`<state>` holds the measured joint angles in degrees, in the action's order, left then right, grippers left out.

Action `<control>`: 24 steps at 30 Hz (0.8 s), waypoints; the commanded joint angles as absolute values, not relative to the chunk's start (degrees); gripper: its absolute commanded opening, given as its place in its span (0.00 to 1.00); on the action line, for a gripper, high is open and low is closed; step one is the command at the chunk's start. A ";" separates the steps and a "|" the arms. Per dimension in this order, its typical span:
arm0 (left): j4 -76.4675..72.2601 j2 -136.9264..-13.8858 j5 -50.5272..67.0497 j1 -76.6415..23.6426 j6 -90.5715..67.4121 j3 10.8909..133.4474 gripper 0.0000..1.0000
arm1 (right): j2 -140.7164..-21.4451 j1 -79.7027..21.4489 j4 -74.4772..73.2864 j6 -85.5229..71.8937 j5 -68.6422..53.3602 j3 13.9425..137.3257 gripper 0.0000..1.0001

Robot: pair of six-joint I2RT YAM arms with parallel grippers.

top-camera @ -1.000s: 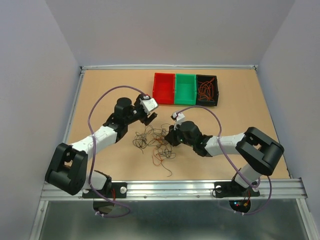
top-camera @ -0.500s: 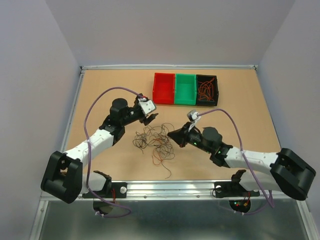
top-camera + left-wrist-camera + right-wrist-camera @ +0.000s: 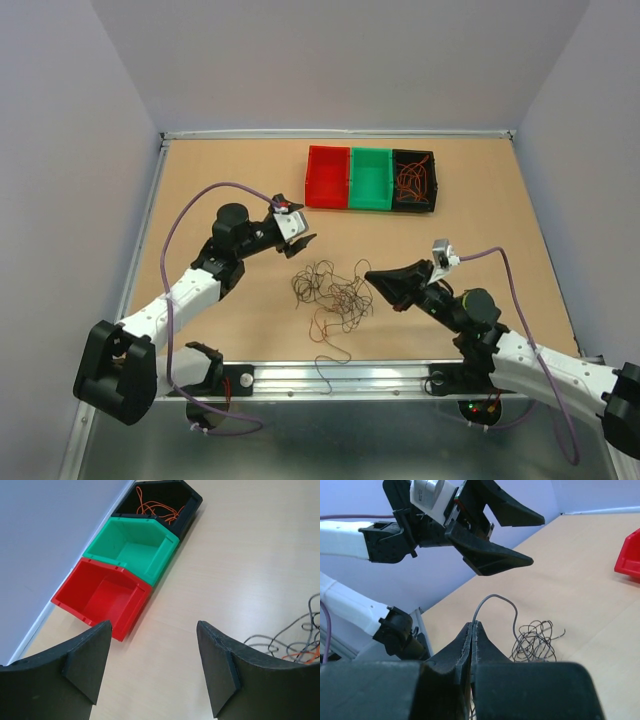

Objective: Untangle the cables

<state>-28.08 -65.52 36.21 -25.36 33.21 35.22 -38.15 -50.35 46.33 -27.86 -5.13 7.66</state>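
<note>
Cables (image 3: 333,292): hair-thin curly wires in black, grey and red-orange, knotted in one loose flat pile mid-counter, closer to the near edge. Trailing strand (image 3: 335,353) runs out of the pile toward the near edge. Pinched strand (image 3: 495,597) arcs up from the clamped right gripper (image 3: 472,624). Orange bunch (image 3: 411,180) sits coiled in the black bin (image 3: 434,186) by the far edge

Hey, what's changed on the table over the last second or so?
The right arm swung back toward its own side; the right claw, shut on a thin grey cable, dragged the cable tangle rightward and a little nearer. The left elbow moved back, but the open left claw barely shifted. The three bins stayed put.
</note>
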 commanded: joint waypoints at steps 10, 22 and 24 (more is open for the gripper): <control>-23.73 -65.39 47.73 -25.14 36.92 36.56 0.91 | -45.96 -50.80 41.84 -22.76 -4.03 22.49 0.00; -23.38 -67.24 53.17 -25.31 34.89 37.71 0.93 | -53.96 -50.89 31.84 -20.57 -11.51 41.38 0.01; -23.47 -67.58 54.48 -25.31 34.46 37.79 0.93 | -55.80 -50.89 29.89 -20.13 -11.69 46.03 0.01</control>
